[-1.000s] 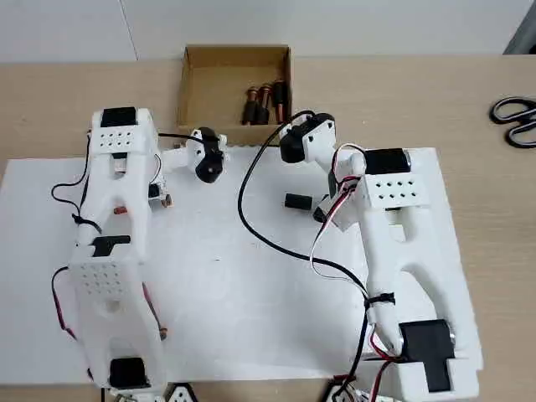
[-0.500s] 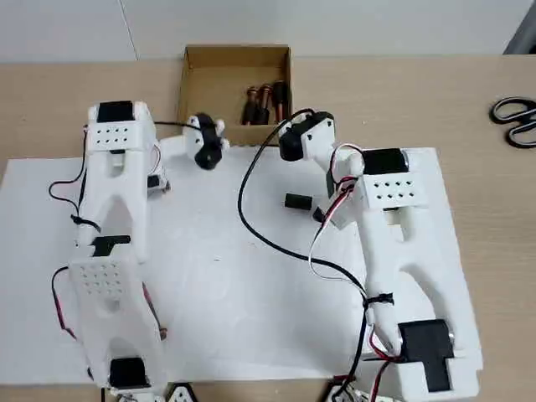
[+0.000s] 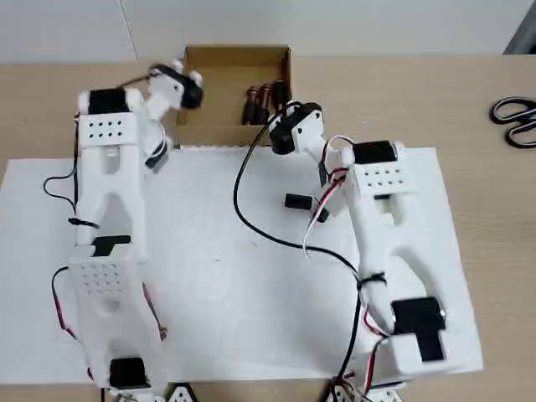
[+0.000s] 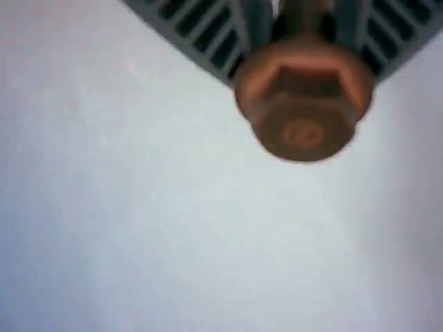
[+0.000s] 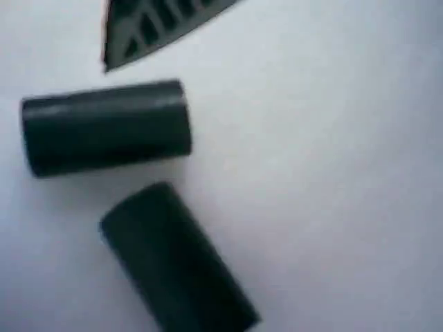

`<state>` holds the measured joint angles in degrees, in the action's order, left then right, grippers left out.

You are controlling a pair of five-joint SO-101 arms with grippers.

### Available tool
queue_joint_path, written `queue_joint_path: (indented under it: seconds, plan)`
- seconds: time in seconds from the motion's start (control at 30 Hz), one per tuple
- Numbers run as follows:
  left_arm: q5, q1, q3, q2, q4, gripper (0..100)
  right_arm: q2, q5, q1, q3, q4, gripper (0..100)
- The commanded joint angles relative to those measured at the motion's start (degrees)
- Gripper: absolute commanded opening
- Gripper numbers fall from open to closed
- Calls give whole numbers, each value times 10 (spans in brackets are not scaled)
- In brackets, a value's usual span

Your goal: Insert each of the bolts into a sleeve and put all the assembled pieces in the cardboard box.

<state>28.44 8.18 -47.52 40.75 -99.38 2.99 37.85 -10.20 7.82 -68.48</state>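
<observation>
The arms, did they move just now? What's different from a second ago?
The left arm swung away from the middle of the sheet, and its wrist ended beside the box. Its gripper holds a bolt. The right arm shifted a little toward the box. The bolts in the box, the sleeve and the scissors stayed put.

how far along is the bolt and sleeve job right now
Done: three assembled pieces lie in the cardboard box. In hand: the left gripper is shut on a copper bolt; whether it wears a sleeve is hidden. Left: that piece must go in the box, and two black sleeves lie loose and unfilled on the white sheet.
</observation>
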Motion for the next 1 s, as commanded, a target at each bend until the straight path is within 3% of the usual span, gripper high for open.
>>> queue_joint_path:
  seconds: [0.0, 0.13, 0.23, 0.57, 0.97]
  plan:
    - [-113, 9, -51, -11, -9, 5, 40, 14, -4, -69, 3, 233]
    - [-212, 33, -67, -10, -9, 5, 108, 17, -7, -139, -26, 233]
    - [-246, 44, -65, -6, -9, 6, 147, -55, -11, -193, -62, 233]
    - [-275, 53, -65, -4, -6, 6, 174, -365, -51, -253, -138, 231]
    - [-275, 54, -65, -4, -6, 6, 174, -582, -56, -254, -226, 232]
